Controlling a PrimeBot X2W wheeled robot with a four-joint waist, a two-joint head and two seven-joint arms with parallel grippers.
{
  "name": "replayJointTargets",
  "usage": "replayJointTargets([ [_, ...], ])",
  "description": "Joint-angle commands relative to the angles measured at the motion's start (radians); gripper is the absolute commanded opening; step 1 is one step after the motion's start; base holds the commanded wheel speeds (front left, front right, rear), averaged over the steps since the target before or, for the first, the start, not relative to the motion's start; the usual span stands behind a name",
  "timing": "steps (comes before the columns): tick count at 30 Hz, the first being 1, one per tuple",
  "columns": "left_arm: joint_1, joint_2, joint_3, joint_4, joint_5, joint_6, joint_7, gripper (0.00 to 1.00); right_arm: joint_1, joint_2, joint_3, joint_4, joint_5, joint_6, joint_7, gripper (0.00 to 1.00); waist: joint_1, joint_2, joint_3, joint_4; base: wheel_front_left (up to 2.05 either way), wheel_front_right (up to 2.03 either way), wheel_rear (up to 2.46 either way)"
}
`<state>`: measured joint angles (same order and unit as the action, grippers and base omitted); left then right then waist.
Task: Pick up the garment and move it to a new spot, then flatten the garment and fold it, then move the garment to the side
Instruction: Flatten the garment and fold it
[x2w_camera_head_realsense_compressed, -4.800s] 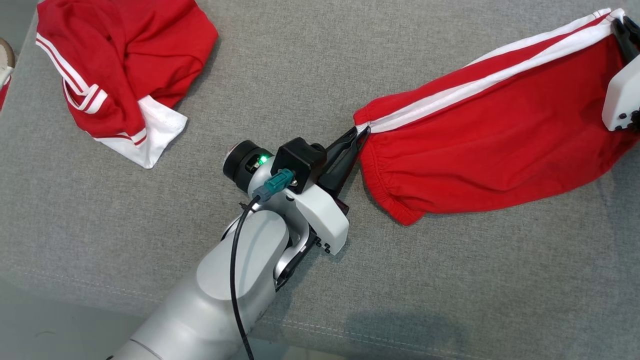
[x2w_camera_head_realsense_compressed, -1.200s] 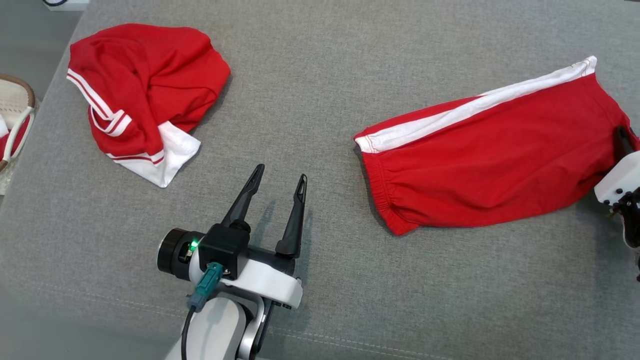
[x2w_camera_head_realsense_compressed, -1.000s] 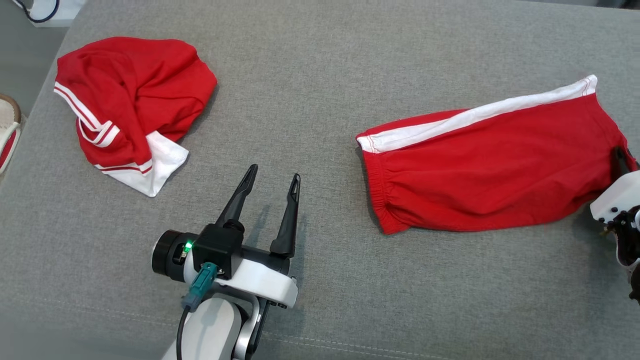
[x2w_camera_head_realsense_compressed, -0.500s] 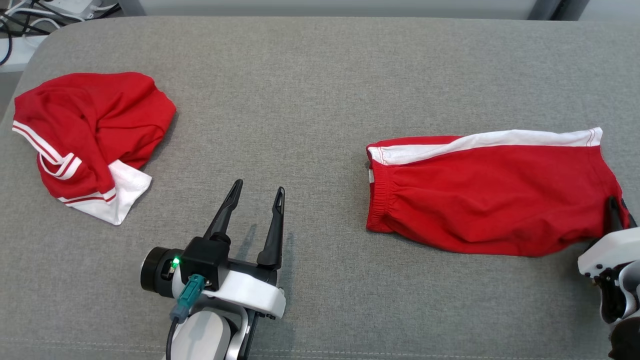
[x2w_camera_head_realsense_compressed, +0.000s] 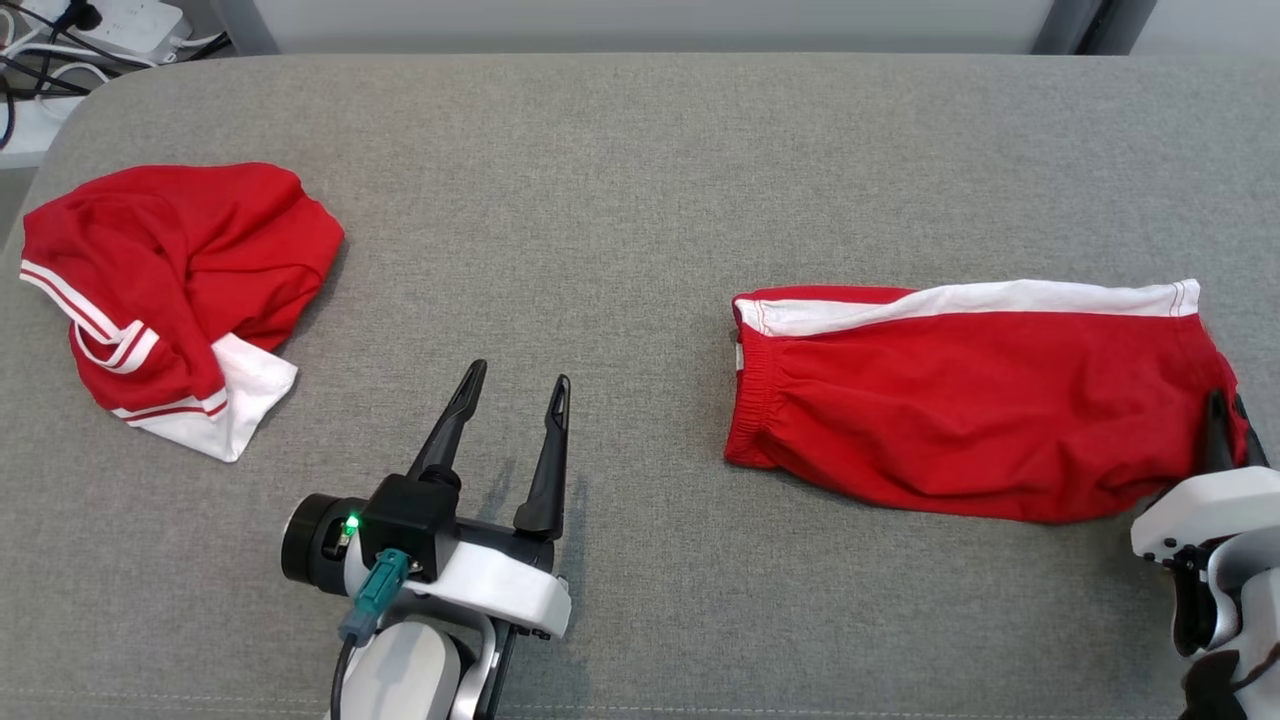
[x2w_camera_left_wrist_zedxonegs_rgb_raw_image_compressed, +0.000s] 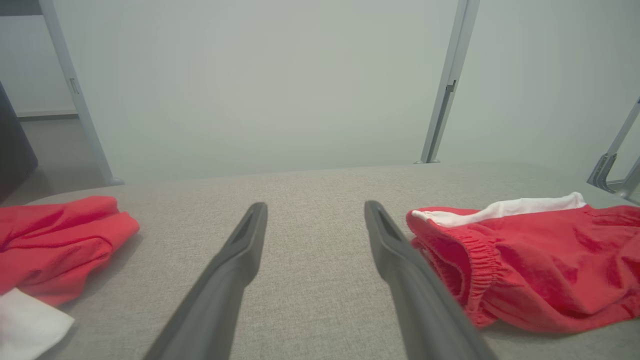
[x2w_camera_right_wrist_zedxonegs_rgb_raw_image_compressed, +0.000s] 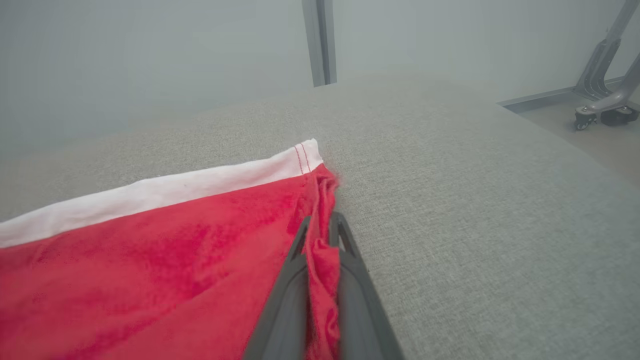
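L hand (x2w_camera_head_realsense_compressed: 520, 373) sits low, centre-left in head view, over the grey fabric surface (x2w_camera_head_realsense_compressed: 620, 200), fingers pointing away from the robot. Jaws are spread wide, w/ nothing between them and no contact w/ any cloth. L wrist view: L hand (x2w_camera_left_wrist_zedxonegs_rgb_raw_image_compressed: 315, 206) frames bare grey fabric. The garment (x2w_camera_left_wrist_zedxonegs_rgb_raw_image_compressed: 550, 260) has its elastic waistband near the finger at view R, but whether they touch cannot be told. R hand (x2w_camera_head_realsense_compressed: 1226, 405) is at the lower R edge of head view, white housing below, fingertips up against the garment (x2w_camera_head_realsense_compressed: 960, 420). Jaws are closed to a narrow gap, pinching a bunched fold of red cloth at the near corner of the hem end. R wrist view confirms this: at R hand (x2w_camera_right_wrist_zedxonegs_rgb_raw_image_compressed: 321, 218), red fabric runs up between the two fingers. Garment = red shorts w/ a white side stripe, lying roughly flat on the R half of the surface, long axis L–R. Waistband end faces centre and hem end faces the R edge. The white stripe runs along the far edge. Wrinkling shows along the near edge and at the waistband. A 2nd red item (x2w_camera_head_realsense_compressed: 170, 270) w/ white trim and thin stripes lies crumpled at the far L of the surface, well apart from both hands and from the garment. Beyond the far L corner is a white power strip (x2w_camera_head_realsense_compressed: 140, 20) w/ cables. Behind the surface are a pale wall and grey metal uprights (x2w_camera_left_wrist_zedxonegs_rgb_raw_image_compressed: 447, 85).
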<state>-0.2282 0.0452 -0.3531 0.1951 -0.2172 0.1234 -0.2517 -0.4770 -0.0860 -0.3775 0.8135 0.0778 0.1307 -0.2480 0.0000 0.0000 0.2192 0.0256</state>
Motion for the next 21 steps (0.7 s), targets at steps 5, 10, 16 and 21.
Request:
replayJointTargets([
  [5, 0.002, 0.005, 0.023, -0.024, 0.000, -0.003, -0.010, 1.00, -0.001, 0.024, 0.050, -0.112, -0.040, 0.000, -0.014, 0.00, 0.0000, 0.0000, -0.015, 0.017, 0.00, 0.00, 0.00],
  [10, 0.008, 0.005, 0.018, -0.021, -0.005, -0.003, -0.010, 1.00, -0.005, 0.033, 0.110, -0.175, -0.026, 0.000, -0.007, 0.00, 0.0000, 0.0000, -0.025, 0.036, 0.00, 0.00, 0.00],
  [16, 0.012, 0.005, 0.006, -0.016, -0.015, -0.002, -0.010, 1.00, 0.012, 0.035, 0.262, -0.303, 0.053, 0.000, 0.041, 0.00, 0.0000, 0.0000, -0.037, 0.071, 0.00, 0.00, 0.00],
  [21, 0.015, 0.005, -0.005, -0.016, -0.025, 0.000, -0.010, 1.00, 0.060, 0.036, 0.390, -0.417, 0.111, 0.000, 0.098, 0.00, 0.0000, 0.0000, -0.043, 0.100, 0.00, 0.00, 0.00],
])
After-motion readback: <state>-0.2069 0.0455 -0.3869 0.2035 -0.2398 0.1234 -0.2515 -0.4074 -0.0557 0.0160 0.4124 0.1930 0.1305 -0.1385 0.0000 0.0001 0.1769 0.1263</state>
